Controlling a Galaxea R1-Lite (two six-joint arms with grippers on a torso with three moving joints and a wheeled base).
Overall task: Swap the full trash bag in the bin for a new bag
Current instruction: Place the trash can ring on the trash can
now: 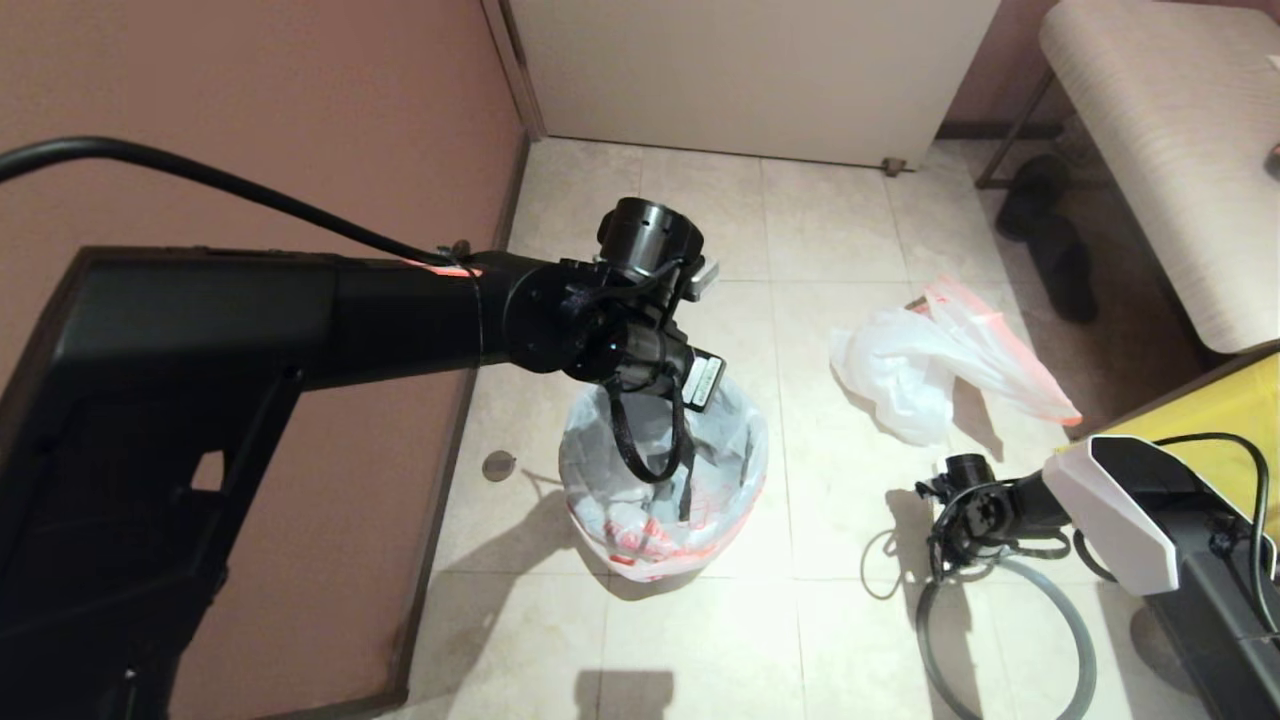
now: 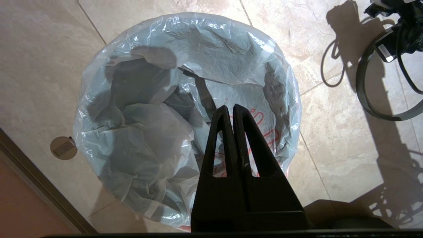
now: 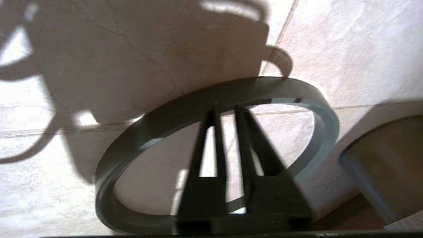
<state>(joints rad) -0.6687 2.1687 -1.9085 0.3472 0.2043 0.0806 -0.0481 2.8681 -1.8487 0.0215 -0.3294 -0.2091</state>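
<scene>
The new bag (image 1: 665, 490), white with red print, lines the bin and is folded over its rim, so the bin's own wall is hidden. My left gripper (image 2: 230, 107) hangs shut just above the bag's open mouth (image 2: 185, 82), holding nothing. The full trash bag (image 1: 925, 365), white with pink handles, lies on the floor to the right. The grey ring rim (image 1: 921, 640) lies on the tiles at the lower right. My right gripper (image 3: 225, 110) is low over the ring (image 3: 172, 114), fingertips at its far edge, jaws a narrow gap apart with floor showing between them.
A pink wall runs along the left and a white door (image 1: 750, 70) closes the far end. A padded bench (image 1: 1170, 150) with dark shoes (image 1: 1050, 240) beneath stands at the right. A big yellow bag (image 1: 1225, 410) sits behind my right arm. A round floor cap (image 1: 498, 464) lies by the bin.
</scene>
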